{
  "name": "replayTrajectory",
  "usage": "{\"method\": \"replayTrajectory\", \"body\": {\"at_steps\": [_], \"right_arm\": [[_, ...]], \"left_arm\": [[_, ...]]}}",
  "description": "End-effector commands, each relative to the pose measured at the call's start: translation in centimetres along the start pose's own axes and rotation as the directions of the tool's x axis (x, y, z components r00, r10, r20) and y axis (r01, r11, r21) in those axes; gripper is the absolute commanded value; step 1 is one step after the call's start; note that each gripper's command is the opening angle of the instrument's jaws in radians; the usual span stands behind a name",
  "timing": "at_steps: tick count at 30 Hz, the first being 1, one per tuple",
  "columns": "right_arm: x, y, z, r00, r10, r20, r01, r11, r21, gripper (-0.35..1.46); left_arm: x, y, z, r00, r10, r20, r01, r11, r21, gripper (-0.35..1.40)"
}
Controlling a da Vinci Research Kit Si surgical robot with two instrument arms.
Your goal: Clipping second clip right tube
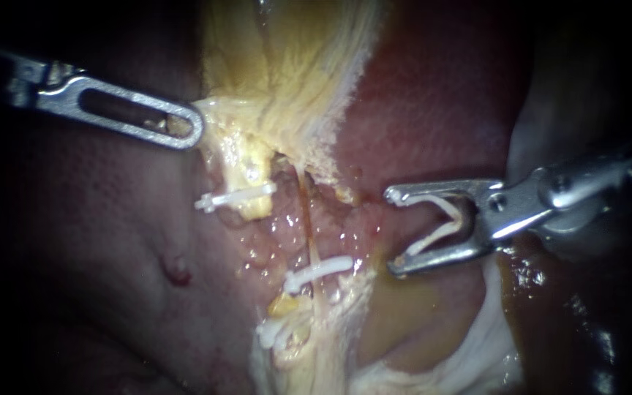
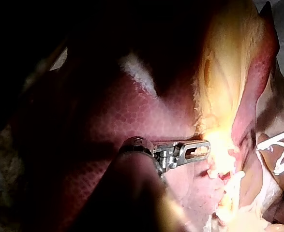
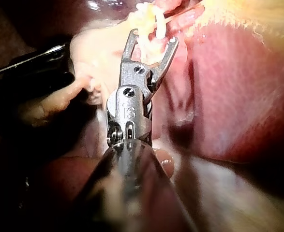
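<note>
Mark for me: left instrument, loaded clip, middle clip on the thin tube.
left instrument (image 1: pixel 190 126), endoscope view, tips of its jaws.
loaded clip (image 1: pixel 437 235), endoscope view, its lower leg.
middle clip (image 1: pixel 320 269), endoscope view, middle of its bar.

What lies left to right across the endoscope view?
First the left instrument gripping yellow tissue → upper clip → lower clip → right instrument, its jaws holding a loaded clip. The lowest clip and the tube overlap these, so both are omitted.
</note>
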Motion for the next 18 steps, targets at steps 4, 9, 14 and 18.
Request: {"method": "replayTrajectory", "body": {"at_steps": [4, 9, 14, 18], "right_arm": [[-0.12, 0.05, 0.26, 0.998, 0.061, -0.021, -0.061, 0.998, 0.013, 0.50], [-0.34, 0.13, 0.53, 0.992, 0.118, -0.034, -0.116, 0.992, 0.041, 0.49], [-0.49, 0.24, 0.68, 0.985, 0.163, -0.050, -0.160, 0.986, 0.056, 0.49], [-0.59, 0.35, 0.73, 0.980, 0.192, -0.058, -0.189, 0.980, 0.064, 0.49]], "left_arm": [[0.00, 0.00, 0.01, 1.0000, 0.000, 0.000, 0.000, 1.000, -0.002, -0.35], [0.00, 0.00, 0.02, 1.0000, 0.000, 0.001, 0.000, 1.000, -0.002, -0.35], [0.01, 0.00, 0.03, 1.0000, 0.001, 0.001, -0.001, 1.000, -0.003, -0.35], [0.02, 0.01, 0.03, 1.0000, 0.001, 0.001, -0.001, 1.000, -0.003, -0.35]]}}
